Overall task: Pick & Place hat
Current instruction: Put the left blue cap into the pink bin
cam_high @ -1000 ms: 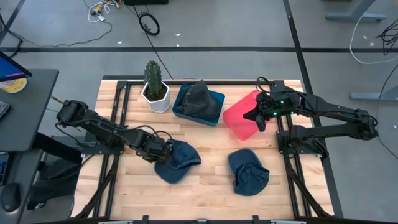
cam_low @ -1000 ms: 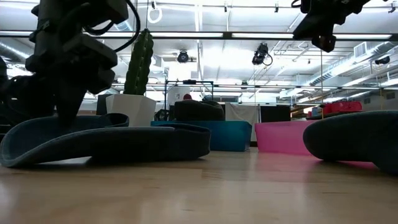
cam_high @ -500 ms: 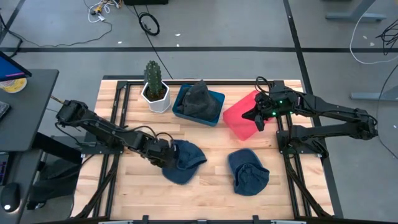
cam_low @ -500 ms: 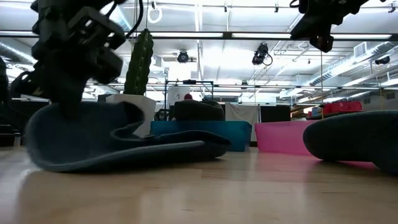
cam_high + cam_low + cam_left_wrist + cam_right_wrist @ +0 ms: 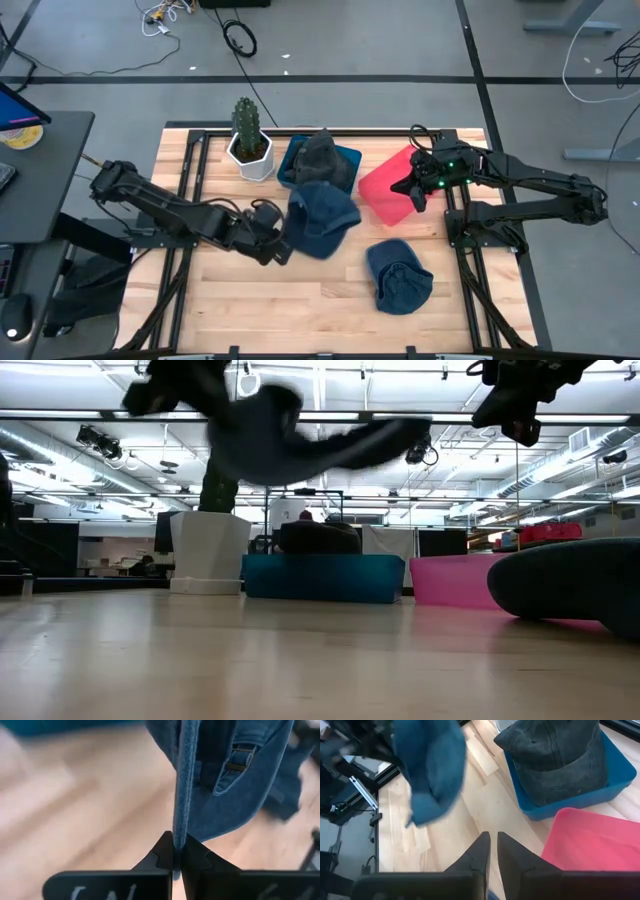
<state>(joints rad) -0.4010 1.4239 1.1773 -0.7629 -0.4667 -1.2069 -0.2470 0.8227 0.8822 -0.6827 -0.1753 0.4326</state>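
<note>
Hats are showing three times on this table; one blue hat (image 5: 322,218) is hanging up in the air, one darker blue hat (image 5: 399,277) is lying on the wood near the front, and one grey hat (image 5: 322,160) is sitting in the blue bin (image 5: 347,181); bins are two, the blue one and a pink bin (image 5: 385,195) just beside it; one cactus (image 5: 245,122) is standing in a white pot (image 5: 251,160) next to the blue bin; arms are two.

Left gripper (image 5: 276,243) is pinching the blue hat by its edge, with both fingers (image 5: 161,855) squeezed together on the cloth; the hat is being held above the table (image 5: 330,300), just in front of the blue bin and partly over its near side; in the low view the hat (image 5: 300,445) is floating high over the wood, stretched out sideways, its long way running across the picture; in the high view its long way is running from the gripper up toward the blue bin, with the brim end near the pink bin; in the left wrist view the back strap and buckle (image 5: 235,765) are showing, so the open inside is facing that camera.

Right gripper (image 5: 417,192) is waiting over the pink bin, holding nothing, its two fingers (image 5: 477,851) sitting close together with only a thin gap between them.
</note>
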